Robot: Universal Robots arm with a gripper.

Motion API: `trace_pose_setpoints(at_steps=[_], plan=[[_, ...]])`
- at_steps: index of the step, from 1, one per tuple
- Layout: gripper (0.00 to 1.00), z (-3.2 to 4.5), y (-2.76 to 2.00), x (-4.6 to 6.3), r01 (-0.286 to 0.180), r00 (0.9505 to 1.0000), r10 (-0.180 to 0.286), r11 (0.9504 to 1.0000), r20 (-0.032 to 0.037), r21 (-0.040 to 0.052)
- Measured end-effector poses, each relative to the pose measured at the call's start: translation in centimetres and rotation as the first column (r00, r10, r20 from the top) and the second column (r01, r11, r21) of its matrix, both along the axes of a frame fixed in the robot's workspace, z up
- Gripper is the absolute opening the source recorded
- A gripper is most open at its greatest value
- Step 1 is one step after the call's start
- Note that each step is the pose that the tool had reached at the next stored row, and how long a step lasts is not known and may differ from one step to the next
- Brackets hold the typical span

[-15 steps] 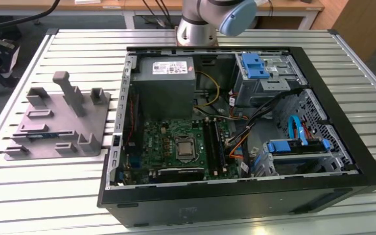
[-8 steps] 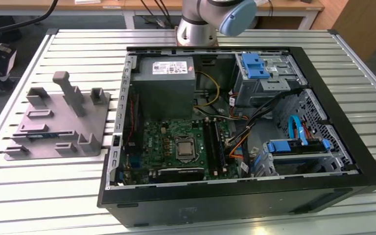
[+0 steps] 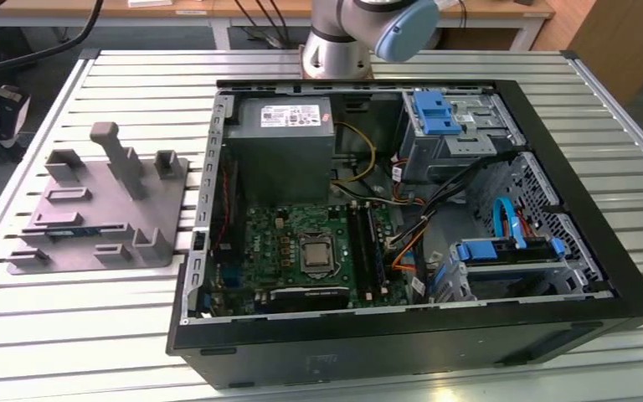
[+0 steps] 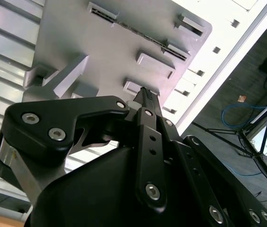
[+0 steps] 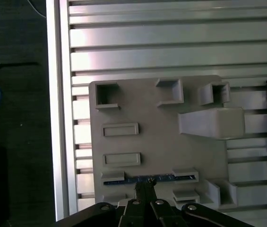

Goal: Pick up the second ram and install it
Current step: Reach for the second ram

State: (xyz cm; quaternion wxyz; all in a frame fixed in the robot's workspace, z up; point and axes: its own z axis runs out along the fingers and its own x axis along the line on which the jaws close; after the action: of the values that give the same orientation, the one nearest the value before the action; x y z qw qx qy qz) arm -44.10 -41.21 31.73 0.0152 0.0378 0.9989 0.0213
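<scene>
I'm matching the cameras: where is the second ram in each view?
Exterior view: second ram on the grey fixture, exterior view's left.
First wrist view: blue strip between the fixture's holders.
Second wrist view: thin dark edge across the fixture.
Shared landmark: the fixture's tall post.

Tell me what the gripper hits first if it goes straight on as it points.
Probably the grey fixture, by its small rectangular holders beside the second ram; the gripper points at those holders. Depth is unclear, so the gap between them can't be judged.
</scene>
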Motion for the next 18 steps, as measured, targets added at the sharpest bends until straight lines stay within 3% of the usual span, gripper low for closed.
trace_pose_setpoints(at_steps=[15,18], plan=[[0.10,-2.61,-0.23,-0.2,0.000,1.0000,0.000,1.0000,-0.0005,0.0000],[0.10,-3.15,-0.57,-0.3,0.000,1.0000,0.000,1.0000,-0.0008,-0.0001]])
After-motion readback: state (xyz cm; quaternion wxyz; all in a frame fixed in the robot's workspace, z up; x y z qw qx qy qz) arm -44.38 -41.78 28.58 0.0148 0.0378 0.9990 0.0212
